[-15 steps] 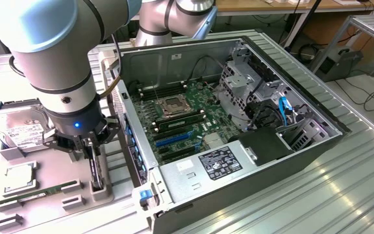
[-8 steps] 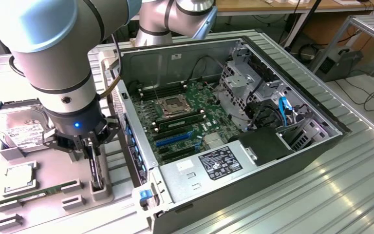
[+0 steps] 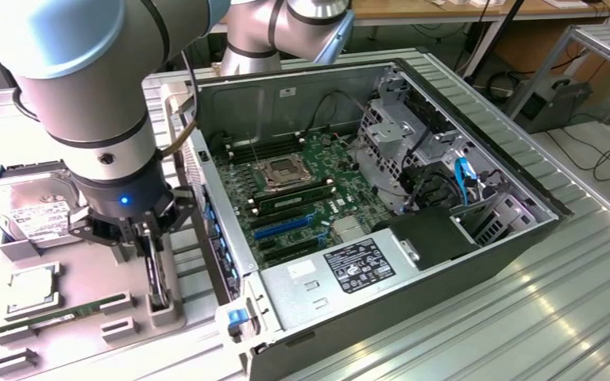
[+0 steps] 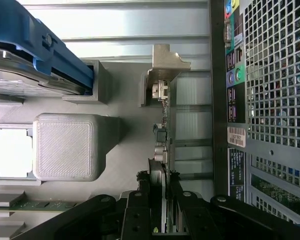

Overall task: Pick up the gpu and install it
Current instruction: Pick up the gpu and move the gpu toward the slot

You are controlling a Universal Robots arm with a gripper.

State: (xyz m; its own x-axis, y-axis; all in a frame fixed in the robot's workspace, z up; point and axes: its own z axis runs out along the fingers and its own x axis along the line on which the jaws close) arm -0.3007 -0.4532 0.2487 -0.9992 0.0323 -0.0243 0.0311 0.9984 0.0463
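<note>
The gpu (image 3: 156, 276) is a thin black card standing on edge in a grey holder on the parts tray (image 3: 83, 353), at the exterior view's left of the open computer case (image 3: 443, 262). My gripper (image 3: 148, 238) reaches straight down onto its upper edge. In the wrist view the two black fingers (image 4: 142, 187) sit tight against both faces of the gpu (image 4: 163, 130), so the gripper (image 4: 159, 176) is shut on it. The card's silver bracket end (image 4: 165, 60) rests in the holder's far slot. The motherboard (image 3: 295, 186) with blue expansion slots (image 3: 283, 228) lies exposed inside the case.
On the tray lie a silver hard drive (image 3: 29, 210), a processor chip (image 3: 32, 290) and a green memory stick (image 3: 61, 313). The case's rear panel (image 4: 275, 75) stands close beside the card. Drive cages and cables (image 3: 432, 167) fill the case's far side.
</note>
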